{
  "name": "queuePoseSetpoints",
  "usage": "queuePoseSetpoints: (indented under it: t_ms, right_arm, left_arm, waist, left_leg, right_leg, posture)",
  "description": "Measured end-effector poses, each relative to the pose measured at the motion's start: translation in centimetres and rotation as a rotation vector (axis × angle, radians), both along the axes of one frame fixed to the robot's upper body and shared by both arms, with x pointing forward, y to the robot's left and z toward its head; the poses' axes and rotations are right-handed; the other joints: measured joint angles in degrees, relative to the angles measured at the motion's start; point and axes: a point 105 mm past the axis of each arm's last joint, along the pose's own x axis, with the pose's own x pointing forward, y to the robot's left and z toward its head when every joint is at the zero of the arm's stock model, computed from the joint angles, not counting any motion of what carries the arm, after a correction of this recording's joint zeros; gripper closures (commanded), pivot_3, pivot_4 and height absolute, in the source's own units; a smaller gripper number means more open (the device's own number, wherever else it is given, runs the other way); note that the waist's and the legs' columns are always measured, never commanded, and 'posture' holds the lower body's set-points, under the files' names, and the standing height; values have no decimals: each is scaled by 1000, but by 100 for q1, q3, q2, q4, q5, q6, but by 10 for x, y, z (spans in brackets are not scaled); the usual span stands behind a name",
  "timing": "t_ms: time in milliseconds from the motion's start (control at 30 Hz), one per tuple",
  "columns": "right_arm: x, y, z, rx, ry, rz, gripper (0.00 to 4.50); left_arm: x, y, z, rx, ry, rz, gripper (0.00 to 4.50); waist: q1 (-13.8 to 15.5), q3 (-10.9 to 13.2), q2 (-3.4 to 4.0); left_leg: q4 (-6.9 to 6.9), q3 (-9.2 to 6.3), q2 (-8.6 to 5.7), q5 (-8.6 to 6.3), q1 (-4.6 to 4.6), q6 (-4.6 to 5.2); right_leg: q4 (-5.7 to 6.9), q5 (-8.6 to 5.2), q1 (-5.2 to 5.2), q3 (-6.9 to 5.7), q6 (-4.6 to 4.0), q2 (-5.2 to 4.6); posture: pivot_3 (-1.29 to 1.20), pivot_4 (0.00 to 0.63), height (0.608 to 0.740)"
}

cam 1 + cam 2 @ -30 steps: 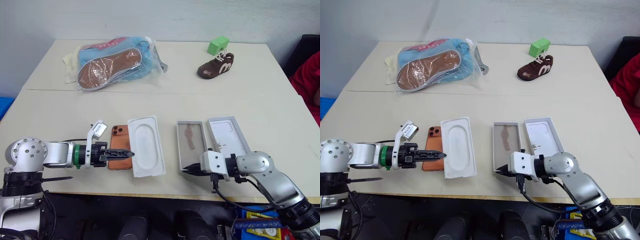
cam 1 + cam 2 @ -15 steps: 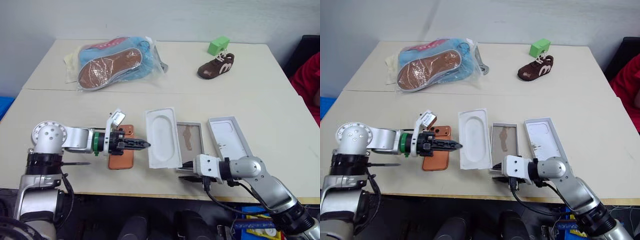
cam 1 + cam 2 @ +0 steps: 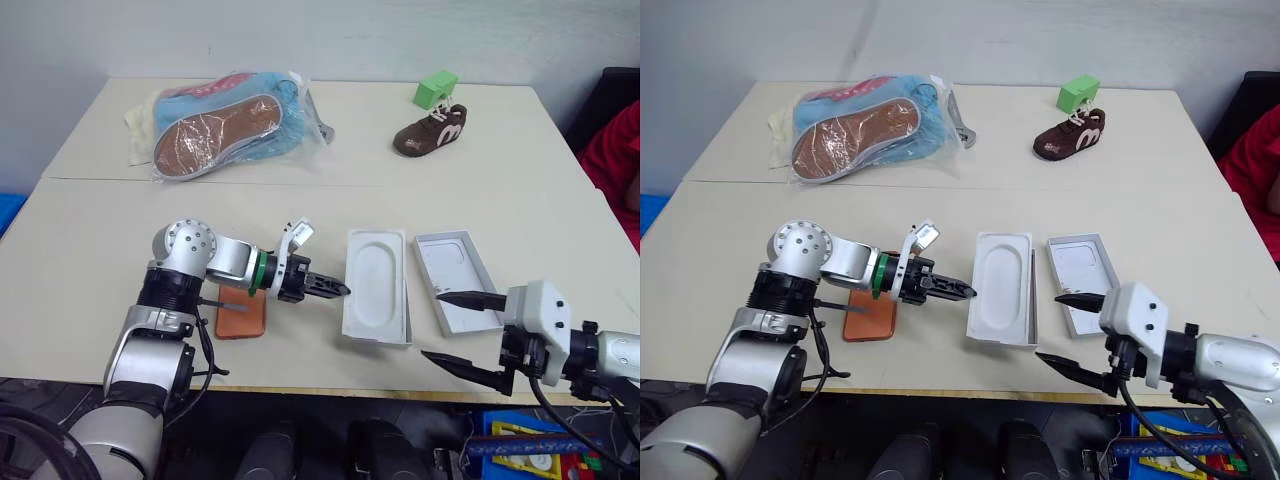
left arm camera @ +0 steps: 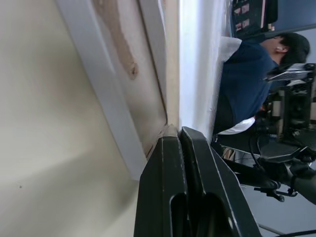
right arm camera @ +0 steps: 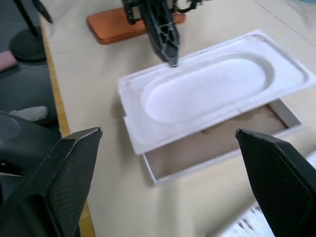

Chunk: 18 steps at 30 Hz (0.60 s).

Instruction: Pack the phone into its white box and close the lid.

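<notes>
The left gripper (image 3: 338,291) has swept rightward across the counter (image 3: 100,220), its fingers clenched on the left long edge of the flat white insert (image 3: 376,298). A second ago that insert lay just right of the phone; now it sits on top of the white box (image 5: 222,148), covering most of it, so that the box's grey-brown floor peeks out under one long side in the right wrist view. The phone (image 3: 243,315) stays camera-side up on the counter, partly hidden behind the left forearm and now well apart from the insert. The lid (image 3: 457,280) lies inside-up just to the right of the insert-covered box, in the same spot as before.

The right gripper (image 3: 462,330) has let go of the box's front edge and lifted back off the counter toward the near edge; its fingers are released and spread wide, empty.

At the far side, the bagged blue slippers (image 3: 230,120), the brown shoe (image 3: 432,130) and the green block (image 3: 436,88) are unchanged.
</notes>
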Motion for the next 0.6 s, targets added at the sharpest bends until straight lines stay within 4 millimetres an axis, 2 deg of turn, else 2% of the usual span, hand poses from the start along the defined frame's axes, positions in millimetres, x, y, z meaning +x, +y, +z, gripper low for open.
queuePoseSetpoints:
  t_ms: [267,400,567,600]
  right_arm:
    - [-1,-3,-3,12,3,-66,35]
    - [-3,-2,-4,12,7,-72,0]
    - [-3,-2,-4,20,8,-78,0]
    - [-3,-2,-4,23,8,-78,0]
  left_arm:
    - [4,-14,-12,26,18,25,4500]
    - [6,-14,-14,36,14,44,3701]
    - [7,-17,-8,-7,8,44,2321]
    - [7,-17,-6,-17,4,41,1913]
  waist:
    - [0,1,-1]
    - [-1,1,-2]
    - [2,1,-2]
    - [1,1,-2]
  left_leg:
    - [0,0,0,1,0,-1]
    - [0,1,0,1,0,-2]
    - [0,1,0,2,3,-3]
    - [0,1,0,3,4,-4]
  right_leg:
    - [1,0,-2,0,2,0]
    - [1,-1,-2,0,3,0]
    - [-1,-1,1,0,3,0]
    - [-1,-1,1,0,3,0]
  posture:
    - [0,150,740]
    - [0,150,740]
    - [0,150,740]
    - [0,150,740]
